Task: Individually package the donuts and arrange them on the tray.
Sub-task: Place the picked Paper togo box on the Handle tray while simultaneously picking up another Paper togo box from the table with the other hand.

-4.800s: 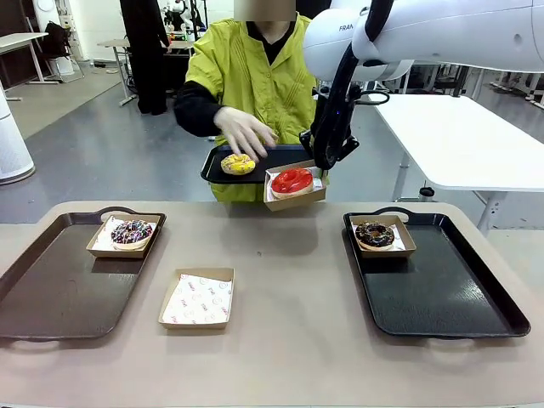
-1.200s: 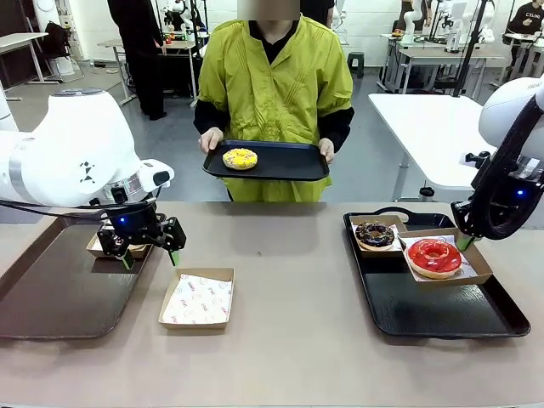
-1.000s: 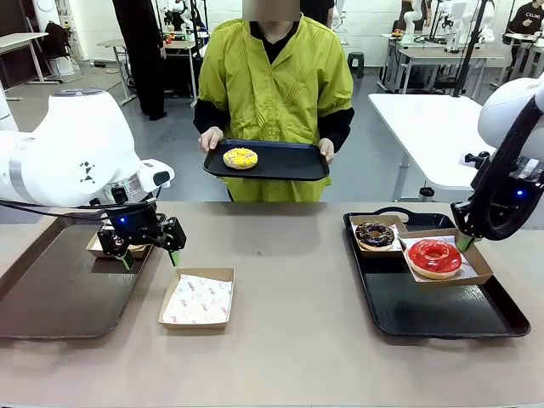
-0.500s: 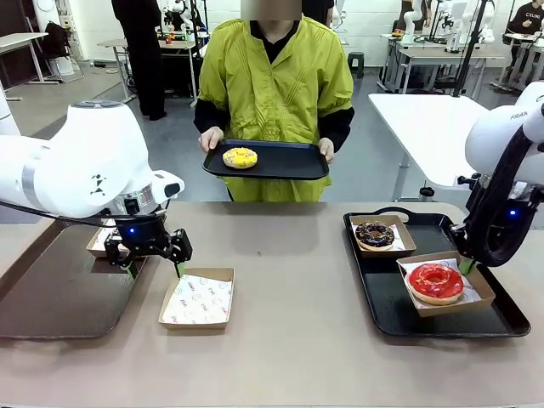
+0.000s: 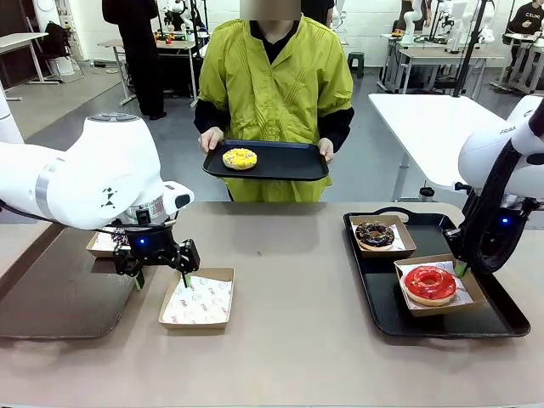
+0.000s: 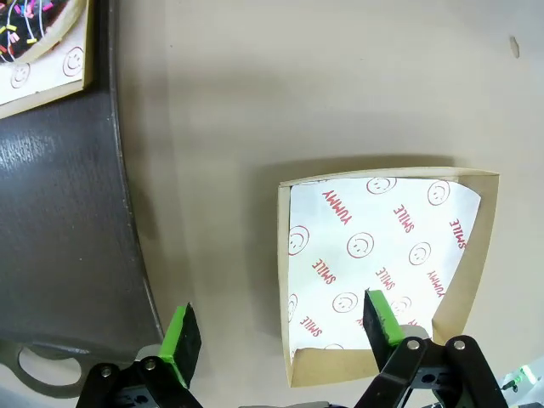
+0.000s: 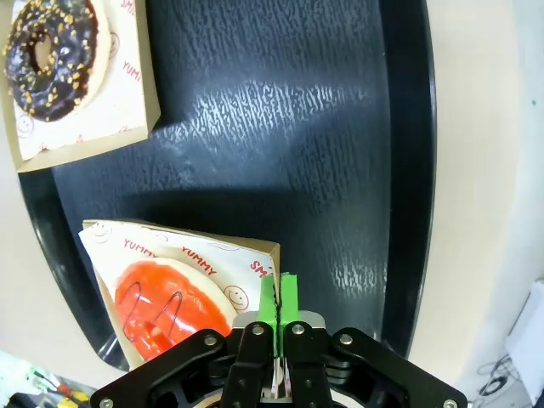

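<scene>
My right gripper (image 5: 461,268) is shut on the corner of a paper-lined box (image 7: 255,251) holding the glossy red donut (image 5: 429,283) (image 7: 170,302), low on the right black tray (image 5: 450,319). The chocolate donut (image 5: 374,233) (image 7: 55,55) sits boxed at that tray's back left. My left gripper (image 5: 160,276) (image 6: 280,327) hangs open over the near-left wall of the empty box (image 5: 197,297) (image 6: 382,255). A slice of the sprinkled donut (image 6: 34,21) shows in its box on the left tray (image 5: 59,293). The yellow donut (image 5: 240,158) lies on the tray (image 5: 280,166) the person holds.
The person stands at the far side, both hands gripping the held tray above the table's edge. The left tray's rim (image 6: 127,212) runs close beside the empty box. Bare tabletop (image 5: 289,255) spreads between the two trays.
My right gripper carried the red donut's box from the person's tray down toward the right tray's front. My left arm came in and moved right, from the sprinkled donut's box toward the empty box.
</scene>
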`<act>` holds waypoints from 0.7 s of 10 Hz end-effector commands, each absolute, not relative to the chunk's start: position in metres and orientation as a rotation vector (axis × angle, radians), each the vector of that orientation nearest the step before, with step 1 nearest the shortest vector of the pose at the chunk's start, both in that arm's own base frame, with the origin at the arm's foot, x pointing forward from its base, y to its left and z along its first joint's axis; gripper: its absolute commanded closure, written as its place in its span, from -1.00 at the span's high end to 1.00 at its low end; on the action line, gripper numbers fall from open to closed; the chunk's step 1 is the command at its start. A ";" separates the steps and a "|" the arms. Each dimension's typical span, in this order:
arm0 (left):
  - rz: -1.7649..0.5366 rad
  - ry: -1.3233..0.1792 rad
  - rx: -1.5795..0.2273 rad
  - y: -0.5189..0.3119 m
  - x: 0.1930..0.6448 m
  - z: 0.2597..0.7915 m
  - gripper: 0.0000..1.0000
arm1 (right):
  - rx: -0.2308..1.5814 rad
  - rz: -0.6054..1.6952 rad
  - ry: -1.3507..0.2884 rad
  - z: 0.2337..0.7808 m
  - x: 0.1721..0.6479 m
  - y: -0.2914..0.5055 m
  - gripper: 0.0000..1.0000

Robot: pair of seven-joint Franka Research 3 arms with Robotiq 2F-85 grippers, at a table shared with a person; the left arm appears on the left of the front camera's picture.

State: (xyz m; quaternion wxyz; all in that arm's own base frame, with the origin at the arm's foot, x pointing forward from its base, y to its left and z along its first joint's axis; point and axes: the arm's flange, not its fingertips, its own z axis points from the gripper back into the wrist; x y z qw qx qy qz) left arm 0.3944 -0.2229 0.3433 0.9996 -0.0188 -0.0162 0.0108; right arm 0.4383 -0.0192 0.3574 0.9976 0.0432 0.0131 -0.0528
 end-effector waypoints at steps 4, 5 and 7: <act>0.045 -0.056 -0.001 -0.229 0.396 0.318 1.00 | 0.117 -0.142 0.006 0.346 0.457 -0.023 -0.97; 0.036 -0.061 0.002 -0.229 0.396 0.318 1.00 | 0.110 -0.133 0.008 0.345 0.459 -0.023 -0.97; 0.026 -0.050 -0.017 -0.229 0.396 0.319 -0.16 | 0.114 -0.129 0.016 0.346 0.458 -0.024 0.22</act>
